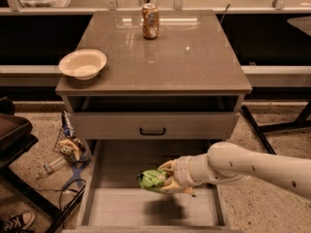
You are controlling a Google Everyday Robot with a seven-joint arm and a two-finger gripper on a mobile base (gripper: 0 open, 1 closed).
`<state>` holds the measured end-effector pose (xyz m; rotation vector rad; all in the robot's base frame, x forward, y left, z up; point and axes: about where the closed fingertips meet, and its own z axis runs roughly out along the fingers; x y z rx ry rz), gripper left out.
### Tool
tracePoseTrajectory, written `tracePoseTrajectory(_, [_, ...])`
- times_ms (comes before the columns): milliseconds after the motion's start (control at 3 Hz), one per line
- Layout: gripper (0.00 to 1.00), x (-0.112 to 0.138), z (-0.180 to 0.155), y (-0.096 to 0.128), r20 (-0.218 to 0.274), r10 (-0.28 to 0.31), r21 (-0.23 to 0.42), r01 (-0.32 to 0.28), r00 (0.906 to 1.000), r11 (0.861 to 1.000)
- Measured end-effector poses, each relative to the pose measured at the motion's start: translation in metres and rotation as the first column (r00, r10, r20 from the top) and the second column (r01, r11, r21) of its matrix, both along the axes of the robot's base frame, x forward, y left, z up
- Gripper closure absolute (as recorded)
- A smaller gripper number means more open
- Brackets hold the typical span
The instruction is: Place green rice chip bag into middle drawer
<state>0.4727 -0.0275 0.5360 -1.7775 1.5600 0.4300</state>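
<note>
white arm [252, 166] extends left from the right edge, jaws opening around green rice chip bag [151, 180].

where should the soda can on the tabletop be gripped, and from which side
Probably grip the soda can around its mid-body, coming from the front edge: it stands upright and alone near the back of the tabletop, with its round sides free. The gripper is opening around the green rice chip bag above the middle drawer.
</note>
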Motion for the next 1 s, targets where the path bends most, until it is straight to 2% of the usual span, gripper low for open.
tracePoseTrajectory(333, [0.07,-0.0005,-0.0004,0.0013,-0.001,0.003,0.001,-0.003,1.0,1.0])
tracePoseTrajectory(667, [0.0,-0.0009,-0.0007,0.0022,-0.002,0.004,0.001,-0.004,1.0,1.0])
tracePoseTrajectory(1000, [0.0,-0.0009,-0.0007,0.0023,-0.002,0.005,0.001,-0.005,1.0,1.0])
